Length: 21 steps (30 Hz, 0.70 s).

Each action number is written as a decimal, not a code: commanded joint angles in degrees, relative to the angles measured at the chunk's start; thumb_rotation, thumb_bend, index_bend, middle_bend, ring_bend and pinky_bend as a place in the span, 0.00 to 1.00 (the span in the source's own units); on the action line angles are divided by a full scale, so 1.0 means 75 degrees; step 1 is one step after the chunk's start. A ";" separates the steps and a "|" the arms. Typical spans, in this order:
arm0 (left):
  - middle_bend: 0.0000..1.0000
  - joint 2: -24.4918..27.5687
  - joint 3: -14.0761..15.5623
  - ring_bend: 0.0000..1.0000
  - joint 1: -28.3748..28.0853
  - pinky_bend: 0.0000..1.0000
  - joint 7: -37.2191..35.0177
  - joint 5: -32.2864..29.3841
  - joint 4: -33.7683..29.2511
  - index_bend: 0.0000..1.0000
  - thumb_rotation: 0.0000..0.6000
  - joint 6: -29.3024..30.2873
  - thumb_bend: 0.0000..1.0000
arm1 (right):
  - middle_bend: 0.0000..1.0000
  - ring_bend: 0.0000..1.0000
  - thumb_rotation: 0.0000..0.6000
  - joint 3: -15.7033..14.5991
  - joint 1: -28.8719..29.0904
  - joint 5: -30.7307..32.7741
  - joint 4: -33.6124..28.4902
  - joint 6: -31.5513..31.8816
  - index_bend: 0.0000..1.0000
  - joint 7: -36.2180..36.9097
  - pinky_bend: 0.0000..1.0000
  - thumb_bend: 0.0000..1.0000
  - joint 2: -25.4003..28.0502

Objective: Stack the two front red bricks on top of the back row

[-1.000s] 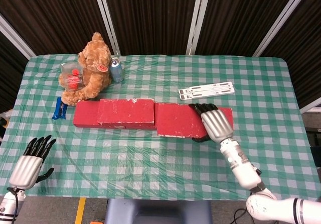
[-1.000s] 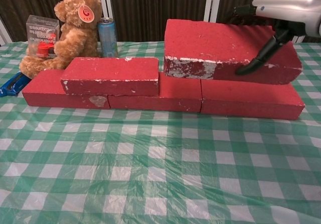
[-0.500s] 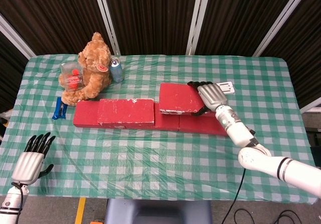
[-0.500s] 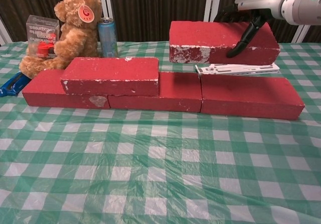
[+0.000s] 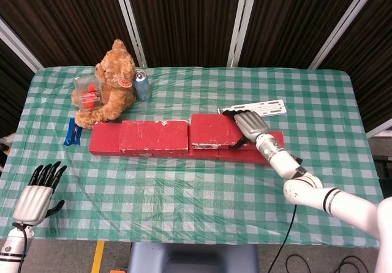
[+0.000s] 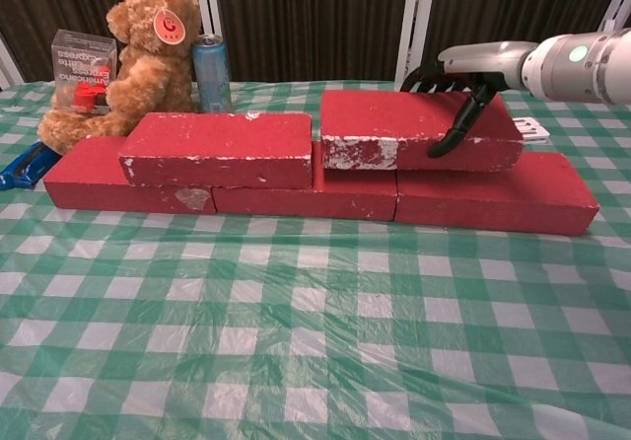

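Three red bricks form the bottom row point(image 6: 493, 201) across the table. One red brick point(image 6: 222, 149) lies on top of the row at its left. A second red brick point(image 6: 380, 129) point(image 5: 211, 131) hovers just above the row, right of it, and the two nearly touch. My right hand point(image 6: 463, 80) point(image 5: 248, 125) grips this second brick at its right end, with fingers over the top and the thumb down its front face. My left hand point(image 5: 38, 193) hangs with fingers spread and nothing in it, over the table's front left corner.
A teddy bear point(image 5: 113, 80) sits at the back left with a clear box point(image 5: 87, 92) and a blue can point(image 5: 142, 84) beside it. A blue object point(image 5: 72, 132) lies left of the bricks. A white strip point(image 5: 263, 107) lies behind my right hand.
My right hand has brought the held brick down and slightly left from the air behind the row until it hovers just above the row beside the first top brick. My left hand has barely moved.
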 commanded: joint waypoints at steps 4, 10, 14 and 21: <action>0.00 0.0044 0.0009 0.00 0.0019 0.06 -0.0060 0.0047 -0.0031 0.00 1.00 0.0014 0.26 | 0.45 0.38 1.00 -0.0207 0.0004 0.0048 -0.0121 0.0255 0.60 -0.0021 0.32 0.16 -0.0035; 0.00 0.0094 0.0039 0.00 0.0023 0.06 -0.0134 0.0117 -0.0075 0.00 1.00 -0.0004 0.26 | 0.45 0.38 1.00 -0.0432 -0.0032 0.0350 -0.0341 0.0759 0.60 -0.0396 0.32 0.16 -0.0077; 0.00 0.0142 0.0069 0.00 0.0020 0.06 -0.0221 0.0180 -0.0099 0.00 1.00 -0.0016 0.26 | 0.45 0.38 1.00 -0.0594 -0.0105 0.0622 -0.0666 0.1158 0.59 -0.0778 0.32 0.16 0.0005; 0.00 0.0206 0.0140 0.00 0.0039 0.06 -0.0320 0.0348 -0.0147 0.00 1.00 0.0052 0.25 | 0.45 0.38 1.00 -0.0762 -0.0232 0.0935 -0.1243 0.1585 0.59 -0.1103 0.32 0.16 0.0241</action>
